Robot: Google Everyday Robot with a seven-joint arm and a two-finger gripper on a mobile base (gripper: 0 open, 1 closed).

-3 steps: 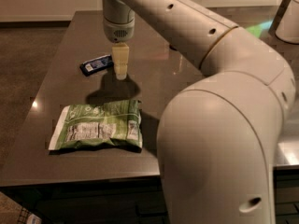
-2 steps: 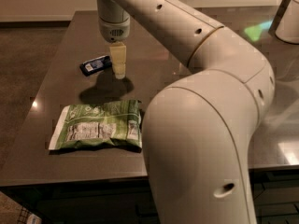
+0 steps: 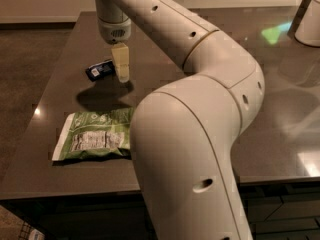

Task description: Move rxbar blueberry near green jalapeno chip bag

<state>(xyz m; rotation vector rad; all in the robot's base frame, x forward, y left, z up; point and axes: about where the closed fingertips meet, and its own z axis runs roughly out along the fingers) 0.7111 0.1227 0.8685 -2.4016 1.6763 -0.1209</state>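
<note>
tool [image 3: 121, 68], grip state unclear, just beside rxbar blueberry [image 3: 100, 70], apart from green jalapeno chip bag [image 3: 95, 136]

The gripper [image 3: 121, 66] is pale cream and hangs just beside the rxbar blueberry [image 3: 99, 70], which is dark blue with white lettering. The green jalapeno chip bag [image 3: 92, 136] is green with a white label panel. The table [image 3: 280, 109] is glossy dark grey-brown.

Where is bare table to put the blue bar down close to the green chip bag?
Bare table lies between the rxbar blueberry and the green jalapeno chip bag, and a narrow strip left of the bag. It is crowded by the bar, where the gripper hangs beside it; the arm hides the bag's right side.
</note>
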